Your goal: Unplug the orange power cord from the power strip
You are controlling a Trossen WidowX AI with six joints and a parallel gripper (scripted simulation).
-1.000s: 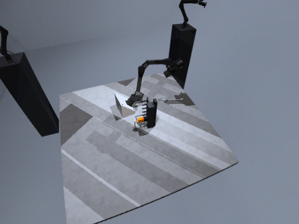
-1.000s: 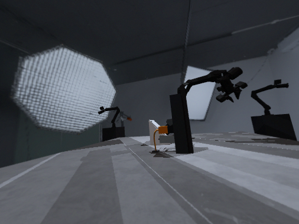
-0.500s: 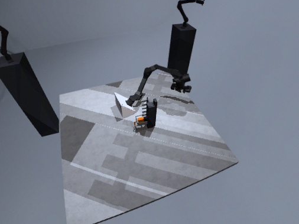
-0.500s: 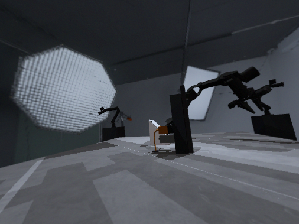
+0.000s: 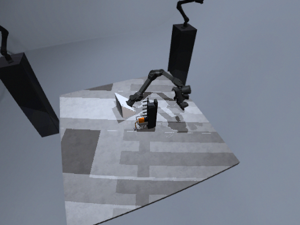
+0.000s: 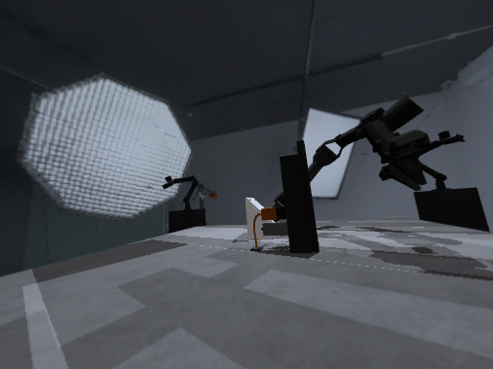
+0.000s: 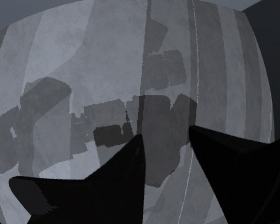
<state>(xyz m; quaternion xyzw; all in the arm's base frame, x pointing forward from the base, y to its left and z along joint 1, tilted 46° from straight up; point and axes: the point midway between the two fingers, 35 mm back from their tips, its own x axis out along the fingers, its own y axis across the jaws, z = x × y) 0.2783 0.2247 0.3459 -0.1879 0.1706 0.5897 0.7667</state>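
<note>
- The table [image 5: 166,168] is a broad slab patched in grey and pale rectangles, with sharp edges all round. Most of its near half lies open; everything stands toward the far side.
- Two tall dark pillars stand off the table, one at the left [image 5: 26,94] and one behind [image 5: 181,53], each topped by a thin jointed mount.
- The arm [image 5: 154,79] rises from beside a white wedge-shaped block [image 5: 123,105], arches over and reaches down to the right of the strip.
- The power strip [image 5: 152,114] stands upright, a matte black slab. The top view shows dark plugs along its left face; the exterior view shows mostly its dark edge.
- The gripper [image 5: 184,104] hangs in the air, well apart from the strip. The wrist view shows its two dark fingers partly parted with only the patterned table between them; it grips nothing.
- The orange plug [image 5: 141,120] sits in the strip's lowest socket, and its thin cord [image 6: 255,229] droops to the table, which the exterior view shows best.
</note>
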